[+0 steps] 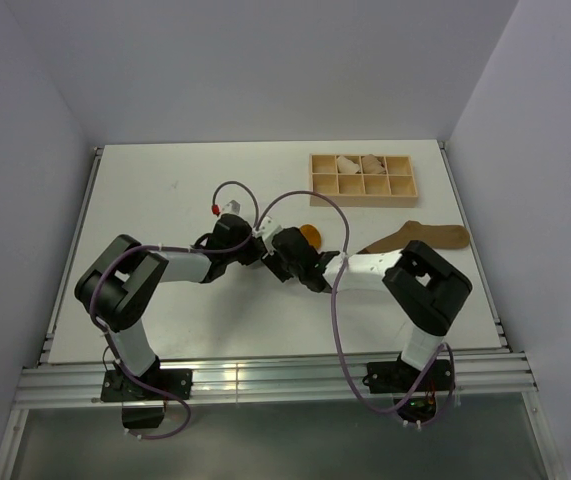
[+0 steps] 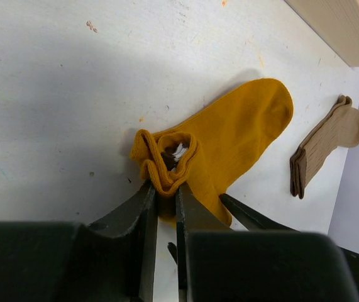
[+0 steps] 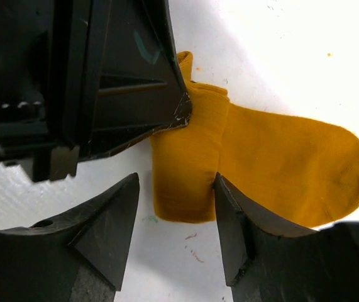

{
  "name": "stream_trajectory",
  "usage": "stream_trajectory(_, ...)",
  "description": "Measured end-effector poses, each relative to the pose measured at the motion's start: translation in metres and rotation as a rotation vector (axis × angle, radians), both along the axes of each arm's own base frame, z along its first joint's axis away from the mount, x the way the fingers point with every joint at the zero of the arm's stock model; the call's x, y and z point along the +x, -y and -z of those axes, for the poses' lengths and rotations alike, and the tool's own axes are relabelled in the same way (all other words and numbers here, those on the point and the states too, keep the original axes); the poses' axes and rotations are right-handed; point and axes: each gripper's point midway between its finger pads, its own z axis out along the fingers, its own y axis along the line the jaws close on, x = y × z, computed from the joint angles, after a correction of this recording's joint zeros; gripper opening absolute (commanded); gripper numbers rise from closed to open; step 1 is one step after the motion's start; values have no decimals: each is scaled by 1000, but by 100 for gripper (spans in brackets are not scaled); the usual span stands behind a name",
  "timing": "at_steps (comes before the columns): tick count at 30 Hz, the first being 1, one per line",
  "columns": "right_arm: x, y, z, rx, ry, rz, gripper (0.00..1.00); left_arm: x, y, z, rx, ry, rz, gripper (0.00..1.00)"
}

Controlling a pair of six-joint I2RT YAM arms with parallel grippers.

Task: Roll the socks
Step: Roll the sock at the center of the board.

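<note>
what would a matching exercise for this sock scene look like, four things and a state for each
Things
1. mustard sock
2. tan sock
3. left gripper
4. right gripper

States
A. jaws open, straddling the rolled part
B. lying flat, touched by neither arm
C. cuff end rolled up, toe end flat on the table
D. jaws pinched on the rolled cuff

Pairs: 1-C, 2-B, 3-D, 4-A
</note>
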Motion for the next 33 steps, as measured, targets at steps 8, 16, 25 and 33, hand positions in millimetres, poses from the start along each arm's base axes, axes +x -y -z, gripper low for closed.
stream_trajectory(8,6,-1,14,-39,20,23,33,0,-2,0,0,-5,-8,3)
stream_trajectory(16,6,-3,13,-13,20,54,4,0,-4,-2,-3,-16,-30,36)
stream_trajectory(25,5,-6,13,115,-51,71,2,-7,-28,-9,-14,-28,-140,72)
stream_trajectory(33,12,4,11,355,-243,78,3,-13,-41,-14,-53,-27,-189,77)
